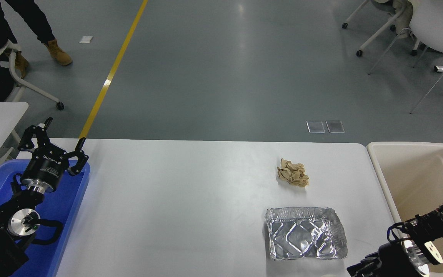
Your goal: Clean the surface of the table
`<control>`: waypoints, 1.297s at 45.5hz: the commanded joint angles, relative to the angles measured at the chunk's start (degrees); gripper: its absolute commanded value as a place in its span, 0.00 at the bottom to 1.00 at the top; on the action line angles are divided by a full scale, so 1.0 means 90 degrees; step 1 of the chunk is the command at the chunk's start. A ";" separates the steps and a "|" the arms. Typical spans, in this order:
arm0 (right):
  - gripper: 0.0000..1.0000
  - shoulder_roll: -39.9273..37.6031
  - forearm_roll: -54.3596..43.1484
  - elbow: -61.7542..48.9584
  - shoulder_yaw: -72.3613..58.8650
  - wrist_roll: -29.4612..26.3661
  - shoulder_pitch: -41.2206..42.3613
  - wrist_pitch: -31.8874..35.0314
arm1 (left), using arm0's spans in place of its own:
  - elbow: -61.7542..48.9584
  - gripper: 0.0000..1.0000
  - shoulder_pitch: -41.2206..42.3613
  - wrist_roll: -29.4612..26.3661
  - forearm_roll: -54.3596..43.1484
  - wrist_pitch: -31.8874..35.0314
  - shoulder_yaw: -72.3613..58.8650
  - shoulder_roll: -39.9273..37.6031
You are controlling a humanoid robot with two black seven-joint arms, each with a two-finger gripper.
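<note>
Table surface (175, 200) spans the centre, not clean yet: crumpled brown paper (293, 172) far right, foil tray (305, 238) nearer, apart from it. Beige tub (417, 173) sits off the right edge, likely the drop point. Right gripper (363, 267) at the near-right corner, close to the tray; can't tell its finger state. Left gripper (52, 144) parked over the blue bin (71, 204), fingers spread, empty.

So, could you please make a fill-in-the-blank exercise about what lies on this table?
1. The crumpled brown paper lies on the ____ table surface.
2. The foil tray lies ____ to the camera than the paper.
3. The left gripper hovers above a ____ bin.
4. The beige tub stands at the table's ____ end.

Answers: white; nearer; blue; right
</note>
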 commanded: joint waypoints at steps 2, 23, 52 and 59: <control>0.98 0.0066 -0.0002 -0.0120 0.0148 0.0000 -0.0207 -0.0003 | 0.0008 1.00 0.0000 0.0000 0.0000 0.0000 0.0000 0.0000; 0.96 0.0125 -0.0012 -0.0169 0.0197 0.0010 -0.0334 0.0007 | -0.0001 1.00 0.0000 0.0000 0.0000 0.0000 0.0000 0.0000; 0.76 0.0271 -0.0012 -0.0355 0.0275 0.0020 -0.0334 -0.0003 | -0.0001 1.00 0.0000 0.0000 0.0000 0.0000 0.0000 0.0000; 0.48 0.0281 -0.0226 -0.0374 0.0285 0.0030 -0.0324 -0.0003 | -0.0001 1.00 0.0000 0.0000 0.0000 0.0000 0.0000 0.0000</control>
